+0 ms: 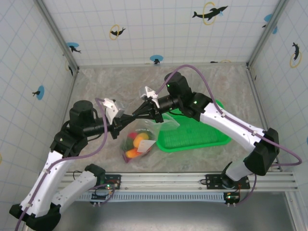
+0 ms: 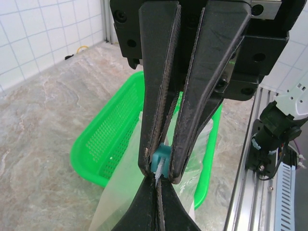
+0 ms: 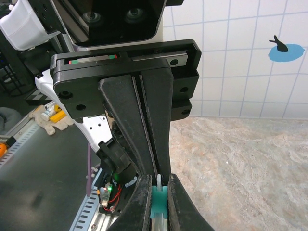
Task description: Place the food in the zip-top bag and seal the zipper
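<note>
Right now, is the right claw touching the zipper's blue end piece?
Touching. In the right wrist view the right claw pinches the blue end piece.

The basket (image 1: 192,137) was bright green mesh. Left of it, the clear zip-top bag (image 1: 147,127) showed yellow, orange and red food (image 1: 139,140). The zipper (image 2: 161,155) had a pale teal end piece; the table (image 1: 96,82) beneath was marbled beige.
</note>
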Motion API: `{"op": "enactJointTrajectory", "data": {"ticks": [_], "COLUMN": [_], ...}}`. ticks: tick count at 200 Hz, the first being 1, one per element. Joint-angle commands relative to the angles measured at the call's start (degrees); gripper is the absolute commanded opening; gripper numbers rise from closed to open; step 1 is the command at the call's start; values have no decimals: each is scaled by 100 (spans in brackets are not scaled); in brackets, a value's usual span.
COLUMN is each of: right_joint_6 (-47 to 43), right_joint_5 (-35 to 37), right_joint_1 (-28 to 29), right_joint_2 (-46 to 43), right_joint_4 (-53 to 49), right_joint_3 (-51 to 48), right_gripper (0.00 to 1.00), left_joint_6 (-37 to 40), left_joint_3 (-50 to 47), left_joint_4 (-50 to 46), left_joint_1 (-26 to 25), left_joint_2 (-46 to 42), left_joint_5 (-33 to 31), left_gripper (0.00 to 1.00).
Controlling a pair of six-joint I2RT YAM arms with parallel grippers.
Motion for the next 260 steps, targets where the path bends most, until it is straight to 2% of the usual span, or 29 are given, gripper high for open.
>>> {"op": "enactJointTrajectory", "data": {"ticks": [1,28,126,201,245,260], "right_joint_6": [73,81,-201,-421,-373,-287], "right_joint_5": [-60,56,868,2565,3407,3591], "right_joint_1": [-35,-77,-246,-305,-282,-280], "right_joint_2": [-156,-251,-614,-1211,-1662,-1900], "right_joint_4": [92,58,-305,-600,-688,-618], "right_joint_3": [-104,-268,-715,-1365,-1926,-2213], "right_gripper": [0,4,3,2,1,5], "left_joint_6": [106,59,149,61,53,44], "left_joint_3": [166,123,113,-70,-116,-116], "left_joint_4": [114,300,651,961,866,866], "left_joint_1": [30,31,31,31,29,30], "left_joint_2": [-79,-181,-384,-715,-746,-759], "left_joint_5": [-56,-206,-832,-3091,-4036,-4308], "left_gripper": [0,0,0,0,0,0]}}
